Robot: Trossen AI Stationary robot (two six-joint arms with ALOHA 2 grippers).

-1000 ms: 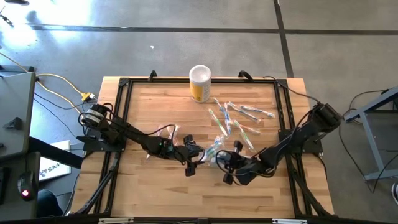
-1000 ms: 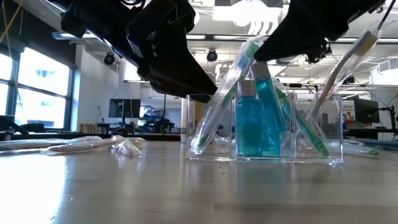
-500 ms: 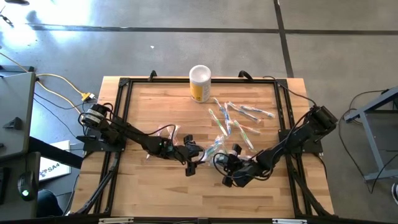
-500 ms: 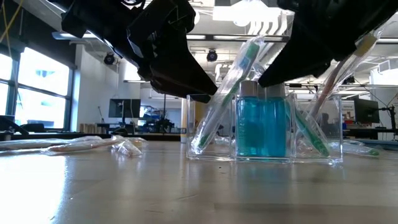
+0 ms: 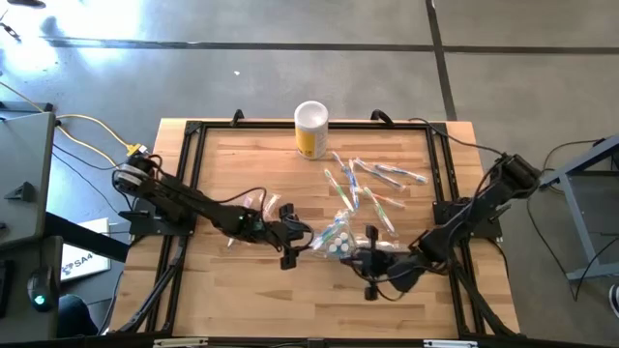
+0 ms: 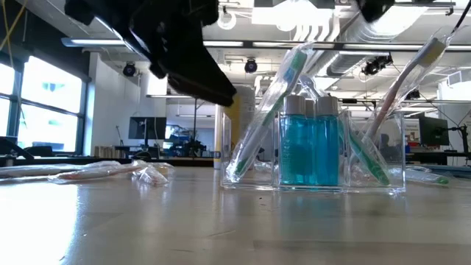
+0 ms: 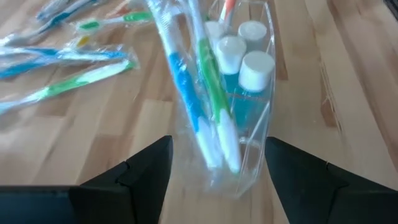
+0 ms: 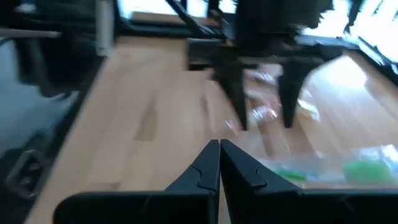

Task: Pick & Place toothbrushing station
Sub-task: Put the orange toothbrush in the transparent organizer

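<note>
The toothbrushing station is a clear holder standing on its base on the wooden table. Teal white-capped tubes stand upright in it and toothbrushes lean in it. My left gripper hovers open just left of and above the holder, one finger on either side in its wrist view, apart from it. My right gripper is shut with nothing between its fingers, at the holder's near right, pointing toward the left arm.
Several wrapped toothbrushes lie loose behind the station. A yellow and white canister stands at the far edge. Crinkly clear plastic and more wrapped brushes lie toward the left. A black rail frame rings the table.
My right gripper has come off the top of the tubes, risen, rolled, and drawn back toward the table's near right. A teal tube that leaned in the holder now stands upright. My left gripper has lifted slightly away from the holder's left side, still open.
</note>
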